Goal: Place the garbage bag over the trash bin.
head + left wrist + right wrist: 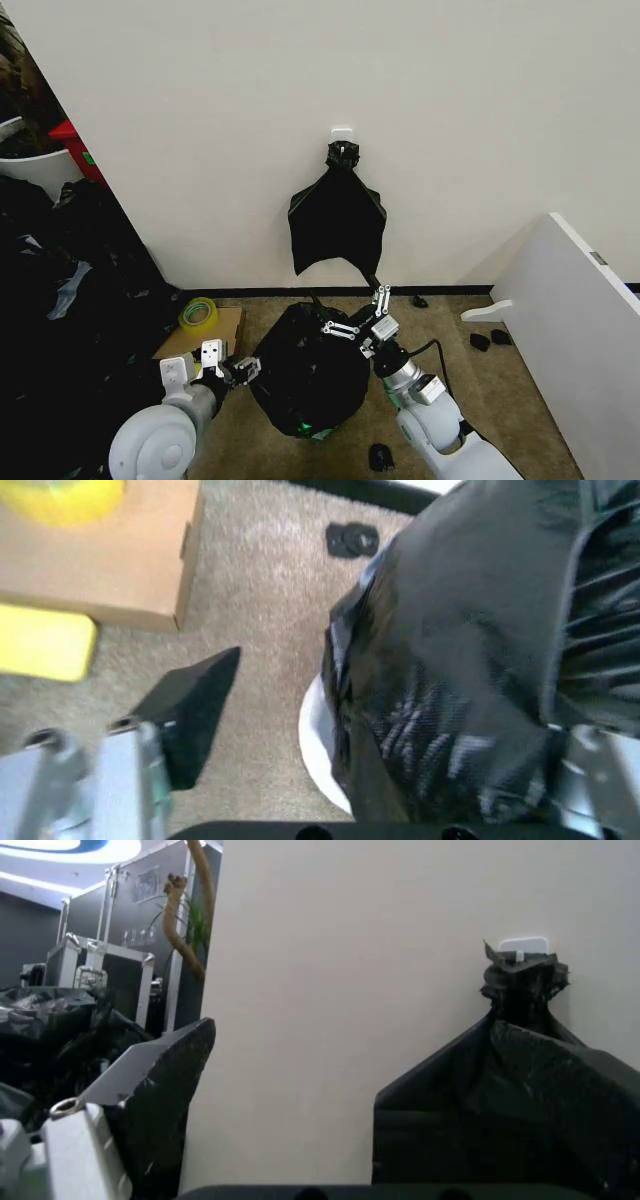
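Garbage bag (305, 375) is draped over the trash bin (318, 742) on the floor. Left gripper (243, 371) spread beside it, right gripper (358, 322) spread above.

so the garbage bag (470, 667) is draped over the trash bin (318, 742), only a sliver of white bin peeking out under the wrinkly black plastic. left gripper (330, 735) has its fingers spread wide, one black pad (190, 705) over the carpet (260, 592). cardboard box (100, 555) nearby with something yellow (60, 495) on it
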`<state>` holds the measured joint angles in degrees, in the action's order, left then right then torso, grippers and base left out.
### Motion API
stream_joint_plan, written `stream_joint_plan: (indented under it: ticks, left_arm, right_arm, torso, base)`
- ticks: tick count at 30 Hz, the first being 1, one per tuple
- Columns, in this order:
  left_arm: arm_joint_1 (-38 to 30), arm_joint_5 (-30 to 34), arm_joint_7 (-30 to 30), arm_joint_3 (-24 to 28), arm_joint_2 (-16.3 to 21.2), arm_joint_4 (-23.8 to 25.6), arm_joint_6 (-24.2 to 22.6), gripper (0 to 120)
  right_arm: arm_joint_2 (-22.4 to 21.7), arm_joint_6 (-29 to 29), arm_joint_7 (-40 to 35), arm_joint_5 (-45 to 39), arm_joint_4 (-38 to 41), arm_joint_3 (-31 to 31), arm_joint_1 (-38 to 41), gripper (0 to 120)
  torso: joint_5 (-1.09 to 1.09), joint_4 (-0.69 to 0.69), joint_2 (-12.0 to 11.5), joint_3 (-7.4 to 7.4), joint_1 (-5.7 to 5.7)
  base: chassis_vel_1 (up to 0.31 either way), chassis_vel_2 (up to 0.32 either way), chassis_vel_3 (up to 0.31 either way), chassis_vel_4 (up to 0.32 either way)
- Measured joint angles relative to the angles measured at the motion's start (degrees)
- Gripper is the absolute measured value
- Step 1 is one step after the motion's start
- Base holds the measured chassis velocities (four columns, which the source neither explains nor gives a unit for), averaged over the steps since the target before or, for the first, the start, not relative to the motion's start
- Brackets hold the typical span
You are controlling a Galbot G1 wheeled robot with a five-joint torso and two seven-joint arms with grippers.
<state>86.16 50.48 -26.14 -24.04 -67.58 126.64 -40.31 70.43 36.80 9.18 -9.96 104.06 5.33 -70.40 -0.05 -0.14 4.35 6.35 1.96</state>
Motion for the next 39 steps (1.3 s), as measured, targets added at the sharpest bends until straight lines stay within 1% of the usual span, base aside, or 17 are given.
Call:
stream_joint_plan:
  ticks: [3,4,5,7,8,9,12,14,15,17,21,23,25,27,30,32,39]
  left_arm:
    - [-1.55,-0.81,1.96,0.06,-1.65,-3.77,0.72,98]
    - [-2.06,-1.13,2.53,-0.07,-1.79,-4.83,0.92,99]
    - [-2.06,-1.13,2.53,-0.07,-1.79,-4.83,0.92,99]
    - [-3.22,-2.09,4.09,-0.35,-1.78,-7.83,1.75,100]
    - [-3.51,-2.43,4.65,-0.39,-1.78,-8.83,1.9,100]
    - [-3.51,-2.43,4.65,-0.39,-1.78,-8.83,1.9,100]
    - [-4.67,-4.0,6.21,-0.56,-1.81,-11.64,2.74,100]
    - [-5.46,-5.26,7.22,-0.63,-1.71,-12.97,3.77,100]
    - [-5.46,-5.26,7.22,-0.63,-1.71,-12.97,3.77,100]
    - [-5.64,-7.03,8.77,-0.35,-1.13,-13.25,4.38,100]
    - [-5.53,-7.56,9.9,-0.27,-0.94,-12.33,5.01,100]
    - [-5.53,-7.47,9.92,-0.28,-0.97,-12.17,5.06,100]
    - [-5.78,-5.87,9.77,-0.69,-1.16,-11.08,5.2,100]
    - [-5.98,-5.13,9.57,-0.88,-1.23,-10.76,5.2,100]
    - [-6.52,-4.08,9.14,-0.97,-1.31,-10.54,5.12,100]
    - [-6.63,-4.02,9.09,-0.83,-1.39,-10.59,5.08,100]
    - [-6.59,-4.06,8.99,-0.19,-1.88,-11.04,4.96,100]
  right_arm:
    - [0.17,-0.31,-0.04,0.43,-0.19,-0.24,-0.52,100]
    - [0.05,-0.6,-0.53,0.99,-0.2,-0.47,-0.89,100]
    - [0.05,-0.6,-0.53,0.99,-0.2,-0.47,-0.89,100]
    - [-0.24,-1.94,-4.4,4.37,-0.2,-1.78,-2.03,100]
    - [-0.29,-2.44,-5.39,5.07,-0.21,-2.48,-2.34,100]
    - [-0.29,-2.44,-5.39,5.07,-0.21,-2.48,-2.34,100]
    - [-0.88,-5.05,-8.67,7.42,-0.44,-5.61,-2.5,100]
    - [-2.23,-8.56,-12.11,9.12,-0.81,-9.48,-1.27,100]
    - [-2.23,-8.56,-12.11,9.12,-0.81,-9.48,-1.27,100]
    - [-3.58,-12.94,-15.28,8.98,-0.97,-13.39,0.68,100]
    - [-3.15,-15.0,-17.91,10.13,-2.03,-14.98,1.97,100]
    - [-3.05,-15.0,-18.08,10.48,-2.14,-14.98,1.96,100]
    - [-2.73,-14.23,-19.31,15.49,-2.42,-14.84,0.31,100]
    - [-2.99,-13.55,-19.36,17.09,-2.39,-14.87,-0.75,100]
    - [-4.58,-10.61,-18.04,21.09,-2.22,-15.38,-3.86,100]
    - [-5.04,-9.98,-17.58,22.15,-2.25,-15.75,-4.64,100]
    - [-4.78,-10.16,-17.7,26.27,-4.87,-16.78,-5.35,100]
  torso:
    - [0.0,-0.01,0.0,0.0,0.0]
    - [0.0,0.0,0.0,0.0,0.0]
    - [0.0,0.0,0.0,0.0,0.0]
    - [0.01,-0.02,0.0,0.0,0.0]
    - [0.01,-0.01,0.0,0.0,0.0]
    - [0.01,-0.01,0.0,0.0,0.0]
    - [0.01,-0.01,0.0,0.0,0.0]
    - [0.02,-0.01,0.0,0.0,0.0]
    - [0.02,-0.01,0.0,0.0,0.0]
    - [0.01,0.0,0.0,0.0,0.0]
    - [0.01,0.0,0.0,0.0,0.0]
    - [0.01,0.0,0.0,0.01,0.0]
    - [0.01,0.0,0.0,0.0,0.0]
    - [0.02,-0.01,0.0,0.0,0.0]
    - [0.01,-0.02,0.0,0.0,0.0]
    - [0.01,-0.02,0.0,0.0,0.0]
    - [0.01,-0.01,0.0,0.0,0.0]
  base:
    - [0.0,0.0,0.0,0.0]
    - [0.0,0.0,0.0,0.0]
    - [0.0,0.0,0.0,0.0]
    - [0.0,0.0,0.0,0.0]
    - [0.0,0.0,0.0,0.0]
    - [0.0,0.0,0.0,0.0]
    - [0.0,0.0,0.0,0.0]
    - [0.0,0.0,0.0,0.0]
    - [0.0,0.0,0.0,0.0]
    - [0.0,0.0,0.0,0.0]
    - [0.0,0.0,0.0,0.0]
    - [0.0,0.0,0.0,0.0]
    - [0.0,0.0,0.0,0.0]
    - [0.0,0.0,0.0,0.0]
    - [0.0,0.0,0.0,0.0]
    - [0.0,0.0,0.0,0.0]
    - [0.0,0.0,0.0,0.0]
